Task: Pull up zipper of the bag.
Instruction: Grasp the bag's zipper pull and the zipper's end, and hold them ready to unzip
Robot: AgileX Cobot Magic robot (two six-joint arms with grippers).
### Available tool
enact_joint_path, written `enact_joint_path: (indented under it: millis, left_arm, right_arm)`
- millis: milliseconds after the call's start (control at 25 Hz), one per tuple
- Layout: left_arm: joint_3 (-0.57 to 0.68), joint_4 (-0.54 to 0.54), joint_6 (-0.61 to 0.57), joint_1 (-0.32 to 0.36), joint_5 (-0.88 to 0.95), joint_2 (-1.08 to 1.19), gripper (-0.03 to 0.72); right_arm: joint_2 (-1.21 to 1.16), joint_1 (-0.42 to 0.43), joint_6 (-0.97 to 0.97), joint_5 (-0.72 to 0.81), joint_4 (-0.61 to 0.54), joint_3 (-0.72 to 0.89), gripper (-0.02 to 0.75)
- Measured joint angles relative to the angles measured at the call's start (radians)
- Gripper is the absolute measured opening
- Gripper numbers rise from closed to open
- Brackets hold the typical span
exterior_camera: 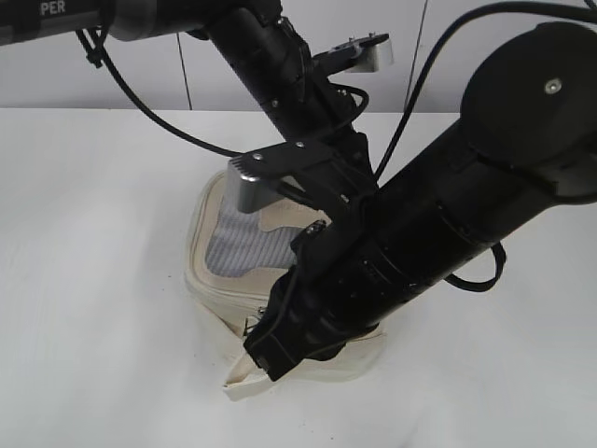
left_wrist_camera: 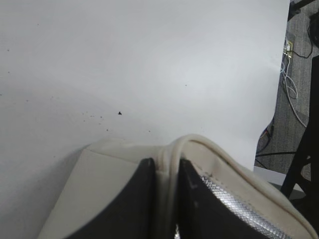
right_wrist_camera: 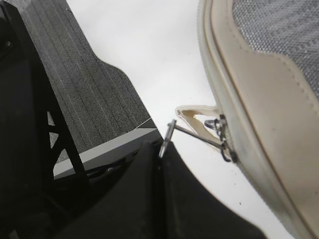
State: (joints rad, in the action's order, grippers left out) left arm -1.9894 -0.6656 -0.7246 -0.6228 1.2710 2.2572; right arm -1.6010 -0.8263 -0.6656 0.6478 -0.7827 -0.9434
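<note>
Clearly clenched, right pincer [right_wrist_camera: 160,149], on ring pull [right_wrist_camera: 169,130] of zipper [right_wrist_camera: 225,142], link drawn taut toward the slider at the rim, ready for dragging along the track. Clenched too, left pincer [left_wrist_camera: 165,199], on rim fold of bag [left_wrist_camera: 94,174], probably to brace it against that pull. Farther out, bag resting on white bench [exterior_camera: 93,233], mesh lid facing upward.

a white table [exterior_camera: 93,280] is carrying the bag [exterior_camera: 216,287], which is sitting directly on it near the middle. the tabletop is showing a few tiny dark specks in the left wrist view. a loose cream strap flap [exterior_camera: 244,385] is lying on the table beside the bag's near side.
</note>
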Motion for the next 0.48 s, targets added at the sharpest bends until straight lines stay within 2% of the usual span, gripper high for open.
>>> enact_joint_path:
  millis: [120, 200, 280, 480]
  left_arm:
    - [0.0, 0.001, 0.0, 0.0, 0.0, 0.0, 0.095]
    - [0.0, 0.001, 0.001, 0.0, -0.007, 0.0, 0.095]
    - [0.0, 0.003, 0.004, 0.0, -0.018, 0.0, 0.094]
    - [0.0, 0.006, 0.021, 0.0, -0.023, 0.0, 0.093]
  right_arm:
    - [0.001, 0.0, 0.029, 0.001, 0.001, 0.0, 0.014]
    - [0.02, -0.004, 0.09, 0.003, 0.02, 0.0, 0.055]
    - [0.051, -0.011, 0.168, 0.014, 0.074, -0.002, 0.132]
    - [0.146, -0.014, 0.433, 0.03, 0.328, -0.008, 0.429]
